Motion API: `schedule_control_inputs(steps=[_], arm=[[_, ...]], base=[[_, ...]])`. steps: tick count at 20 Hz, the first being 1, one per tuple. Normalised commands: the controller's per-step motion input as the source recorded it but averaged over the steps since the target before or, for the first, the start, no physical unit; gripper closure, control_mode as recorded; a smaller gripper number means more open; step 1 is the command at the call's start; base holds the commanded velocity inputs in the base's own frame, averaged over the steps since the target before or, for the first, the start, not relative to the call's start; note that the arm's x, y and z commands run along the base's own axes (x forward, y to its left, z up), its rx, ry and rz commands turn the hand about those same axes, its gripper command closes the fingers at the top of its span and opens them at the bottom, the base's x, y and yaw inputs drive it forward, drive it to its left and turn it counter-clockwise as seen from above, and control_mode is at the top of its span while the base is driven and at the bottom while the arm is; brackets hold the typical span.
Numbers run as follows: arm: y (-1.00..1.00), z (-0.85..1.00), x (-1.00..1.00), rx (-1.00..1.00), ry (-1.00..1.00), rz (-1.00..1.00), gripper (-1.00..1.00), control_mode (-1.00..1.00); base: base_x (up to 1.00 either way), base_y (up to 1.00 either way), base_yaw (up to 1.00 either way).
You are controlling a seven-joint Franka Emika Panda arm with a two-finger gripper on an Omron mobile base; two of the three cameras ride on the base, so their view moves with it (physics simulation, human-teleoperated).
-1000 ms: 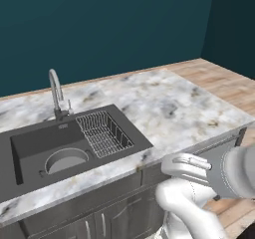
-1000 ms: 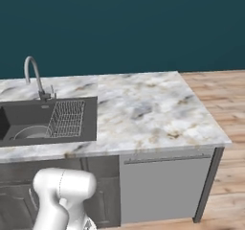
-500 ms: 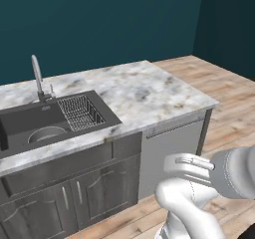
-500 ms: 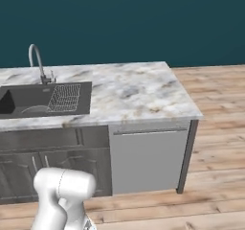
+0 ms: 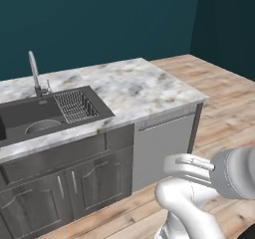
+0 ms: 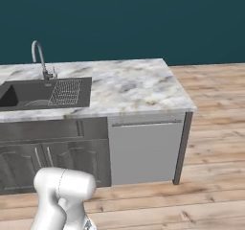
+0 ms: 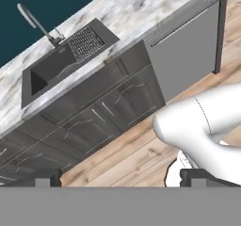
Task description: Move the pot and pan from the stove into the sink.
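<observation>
Robot stands back from the counter, claw wide open and empty.
From left: the sink (image 5: 45, 114) holds a round grey pan (image 5: 42, 127) beside its wire rack (image 5: 75, 105); rigid, smooth metal, likely best gripped at the rim.

marble counter (image 5: 134, 86) with grey veins, stainless dishwasher front (image 6: 143, 150) under its right end, dark grey cabinet doors (image 5: 64, 190) next to it, wood plank floor (image 6: 215, 128), teal wall (image 6: 124, 18) behind
</observation>
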Motion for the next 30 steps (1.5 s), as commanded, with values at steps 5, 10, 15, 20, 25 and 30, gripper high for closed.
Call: schedule_control_inputs(steps=[5,10,15,20,25,30], arm=[[0.00,0.00,0.00,0.00,0.00,0.00,-1.00,1.00],[0.00,0.00,0.00,0.00,0.00,0.00,-1.00,1.00],[0.00,0.00,0.00,0.00,0.00,0.00,-1.00,1.00],[0.00,0.00,0.00,0.00,0.00,0.00,-1.00,1.00],[0.00,0.00,0.00,0.00,0.00,0.00,-1.00,1.00],[0.00,0.00,0.00,0.00,0.00,0.00,-1.00,1.00]], base=[[0.07,-0.19,-0.29],[0.09,-0.21,-0.45],[0.08,-0.20,-0.46],[0.08,-0.18,-0.46],[0.08,-0.20,-0.46],[0.11,-0.27,-0.43]])
